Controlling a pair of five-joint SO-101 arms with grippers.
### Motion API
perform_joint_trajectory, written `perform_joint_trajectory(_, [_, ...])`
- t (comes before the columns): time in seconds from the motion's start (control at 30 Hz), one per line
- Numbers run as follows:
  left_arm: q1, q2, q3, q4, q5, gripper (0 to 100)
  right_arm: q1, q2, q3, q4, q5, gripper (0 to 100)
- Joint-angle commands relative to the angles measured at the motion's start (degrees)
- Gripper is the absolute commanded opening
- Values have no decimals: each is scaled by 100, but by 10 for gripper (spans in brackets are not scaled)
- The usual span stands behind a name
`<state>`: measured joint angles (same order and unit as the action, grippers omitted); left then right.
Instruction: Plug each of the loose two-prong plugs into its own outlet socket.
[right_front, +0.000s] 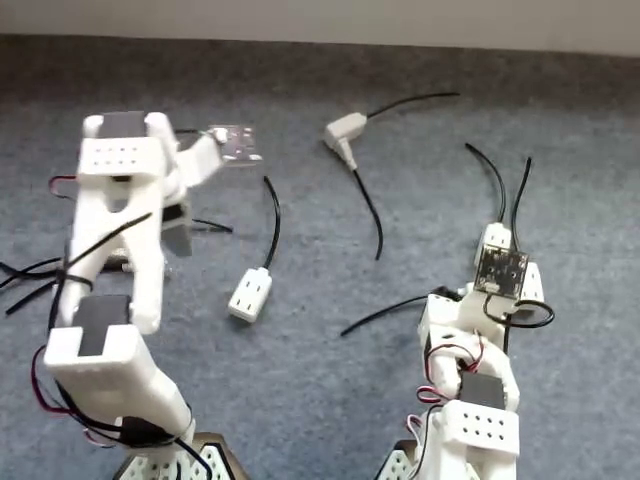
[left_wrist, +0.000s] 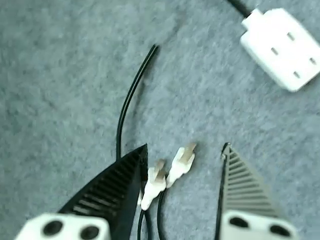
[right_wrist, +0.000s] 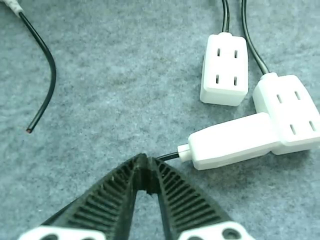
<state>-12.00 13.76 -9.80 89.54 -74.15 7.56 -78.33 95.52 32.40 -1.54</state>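
Read as a clock face, the high view has the left arm rising at about 9 o'clock. The left gripper stands part open with nothing in its hold. The small plug, two white-sleeved metal prongs on thin black wires, lies on the grey carpet between the fingers. One prong sits close against the dark finger (whether it actually touches, I cannot tell). The other lies nearer the middle of the gap, apart from the lighter finger. Beyond the tips rests a white socket block with its slots facing up; in the high view it sits at about 7 o'clock, near the centre. At 12 o'clock a white plug sits plugged into an outlet socket, each with its own black cord. The right arm stands at about 5 o'clock. The right gripper has its fingers closed tip to tip. Just beyond them lies a long white plug body, seated in an outlet block. Its black cord runs right up to the fingertips, though I cannot tell whether they pinch it. A second outlet block lies just beside, its slots free.
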Motion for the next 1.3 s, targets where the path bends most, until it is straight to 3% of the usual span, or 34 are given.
perform_joint_trajectory(0.0, [-514, -180, -242, 26, -879, 239, 40, 66, 101, -145, -35, 9])
perform_joint_trajectory(0.13, [-787, -171, -136, 26, -1767, 239, 40, 66, 101, -145, -35, 9])
perform_joint_trajectory(0.3, [-866, -171, 242, -105, -2233, 239, 40, 66, 110, -145, -35, 9])
perform_joint_trajectory(0.57, [-1095, -198, 1648, -1960, -2277, 239, 40, 66, 110, -145, -35, 9])
perform_joint_trajectory(0.83, [-1420, -198, 2062, -2013, -3437, 239, 40, 66, 110, -145, -35, 9])
perform_joint_trajectory(1.1, [-1209, -224, 2484, -2004, -3499, 235, 40, 66, 110, -145, -35, 9])
perform_joint_trajectory(1.27, [-1156, -171, 2519, -2048, -3499, 127, 40, 66, 110, -145, -35, 9])
